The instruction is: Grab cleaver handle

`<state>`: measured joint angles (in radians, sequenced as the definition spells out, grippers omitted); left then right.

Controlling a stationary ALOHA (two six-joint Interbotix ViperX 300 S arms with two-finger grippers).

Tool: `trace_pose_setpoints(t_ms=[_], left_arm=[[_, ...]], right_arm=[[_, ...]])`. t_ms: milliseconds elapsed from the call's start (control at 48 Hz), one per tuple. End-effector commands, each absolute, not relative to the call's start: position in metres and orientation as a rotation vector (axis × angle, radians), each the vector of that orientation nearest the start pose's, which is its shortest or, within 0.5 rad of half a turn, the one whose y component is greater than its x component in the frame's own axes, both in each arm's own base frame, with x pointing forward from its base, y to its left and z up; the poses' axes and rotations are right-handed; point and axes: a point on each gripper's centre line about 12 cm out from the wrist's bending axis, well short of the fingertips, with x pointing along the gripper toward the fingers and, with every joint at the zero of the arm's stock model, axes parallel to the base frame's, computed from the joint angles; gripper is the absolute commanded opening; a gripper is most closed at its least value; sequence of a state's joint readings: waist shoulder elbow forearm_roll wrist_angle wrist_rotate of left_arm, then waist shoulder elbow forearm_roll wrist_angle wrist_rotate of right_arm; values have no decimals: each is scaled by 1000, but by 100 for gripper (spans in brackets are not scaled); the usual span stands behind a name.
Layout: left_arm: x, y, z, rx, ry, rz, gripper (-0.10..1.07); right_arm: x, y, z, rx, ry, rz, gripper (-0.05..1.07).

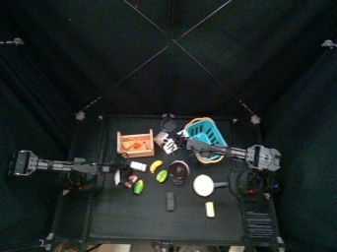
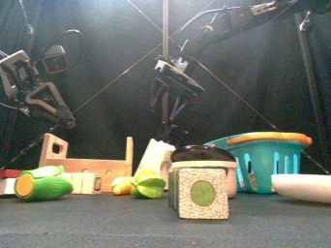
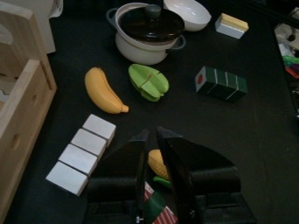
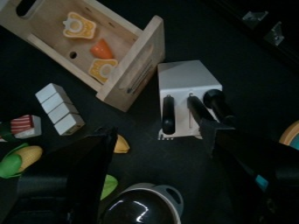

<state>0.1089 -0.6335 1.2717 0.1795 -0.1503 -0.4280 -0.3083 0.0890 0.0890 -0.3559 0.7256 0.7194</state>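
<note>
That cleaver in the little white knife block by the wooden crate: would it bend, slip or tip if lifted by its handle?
The cleaver looks like a toy in a thick knife block, so it is probably stiff. It is small beside the wooden crate, so likely light. Held only by the short dark handle, it may tilt in the grip.

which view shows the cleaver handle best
The right wrist view: the cleaver handle is one of several dark handles sticking out of a whitish knife block beside the wooden crate, between the open right gripper jaws. The top view gives only a speck; the front view shows the knife block behind the pot; the left wrist view misses it.
</note>
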Motion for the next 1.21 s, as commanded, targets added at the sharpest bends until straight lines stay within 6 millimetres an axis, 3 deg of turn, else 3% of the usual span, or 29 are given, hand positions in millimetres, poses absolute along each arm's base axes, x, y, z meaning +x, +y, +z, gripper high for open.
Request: trace_pose_setpoints(t_ms=[0,250,583,1188], left_arm=[[218,20,174,-278,457,138,60],[217,21,173,-279,460,140,60],[217,21,173,-279,461,141,60],[216,21,172,-279,463,142,60]], right_arm=[[426,-164,287,427,730,-690,104],[430,-166,284,405,735,-695,99],[429,-167,280,406,748,-702,74],[433,-174,267,395,773,-722,73]])
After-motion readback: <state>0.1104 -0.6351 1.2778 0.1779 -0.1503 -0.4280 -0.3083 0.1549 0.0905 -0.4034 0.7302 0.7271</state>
